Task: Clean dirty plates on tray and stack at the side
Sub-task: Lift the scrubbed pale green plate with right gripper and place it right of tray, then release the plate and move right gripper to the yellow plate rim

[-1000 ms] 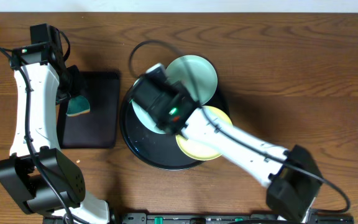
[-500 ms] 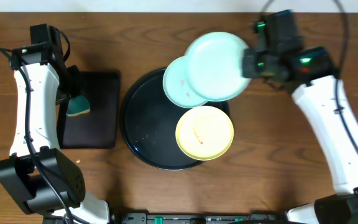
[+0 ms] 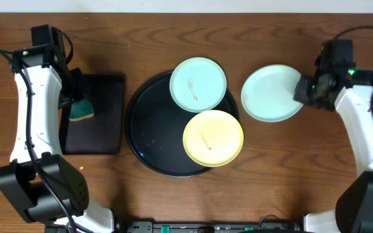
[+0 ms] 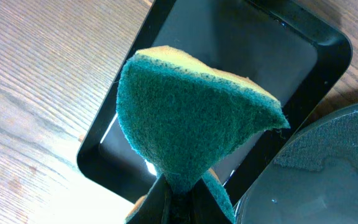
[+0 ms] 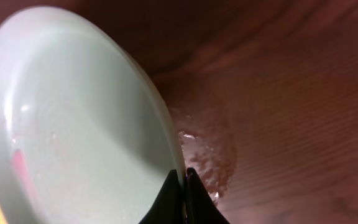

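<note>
Plates [image 3: 198,84]: two on tray [image 3: 151,136], one beside.

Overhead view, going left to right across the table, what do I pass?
Rectangular black tray, with the sponge held over its left part → round black tray → mint plate beside that tray → right gripper on its rim.

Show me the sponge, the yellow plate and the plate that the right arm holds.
sponge [image 4: 191,132]: left wrist view, middle of green face.
yellow plate [image 3: 213,138]: overhead view, its centre.
held mint plate [image 3: 271,93]: overhead view, its centre.
</note>
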{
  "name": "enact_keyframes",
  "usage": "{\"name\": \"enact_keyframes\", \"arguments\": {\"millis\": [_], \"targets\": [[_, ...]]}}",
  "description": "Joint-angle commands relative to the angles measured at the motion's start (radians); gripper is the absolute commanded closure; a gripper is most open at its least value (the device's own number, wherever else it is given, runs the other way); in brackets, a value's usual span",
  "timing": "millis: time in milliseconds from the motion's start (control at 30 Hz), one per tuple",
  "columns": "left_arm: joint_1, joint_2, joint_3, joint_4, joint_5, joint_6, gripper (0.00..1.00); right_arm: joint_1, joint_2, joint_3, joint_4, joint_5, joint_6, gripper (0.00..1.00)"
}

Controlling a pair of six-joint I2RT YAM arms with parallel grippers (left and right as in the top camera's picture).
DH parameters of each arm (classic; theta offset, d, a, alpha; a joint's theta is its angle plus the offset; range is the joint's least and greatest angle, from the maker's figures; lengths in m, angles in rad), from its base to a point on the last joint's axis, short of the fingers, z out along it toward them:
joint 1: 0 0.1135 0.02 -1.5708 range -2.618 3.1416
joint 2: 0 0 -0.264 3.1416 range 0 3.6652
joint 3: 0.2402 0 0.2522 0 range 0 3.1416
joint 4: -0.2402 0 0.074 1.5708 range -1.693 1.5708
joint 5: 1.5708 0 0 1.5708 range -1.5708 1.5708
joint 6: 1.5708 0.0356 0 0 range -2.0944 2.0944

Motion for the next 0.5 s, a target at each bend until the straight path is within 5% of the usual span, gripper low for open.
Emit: {"name": "enact_keyframes", "arguments": {"millis": [0, 467], "targets": [[0.001, -0.002, 0.017, -0.002, -0.002, 0.005, 0.92, -0.019, 0.003, -0.105, 0.092, 0.024, -0.011, 0.99], [0.001, -0.002, 0.017, -0.002, -0.002, 0.005, 0.93, -0.028, 0.003, -0.358, 0.411, 0.105, -0.042, 0.97]]}}
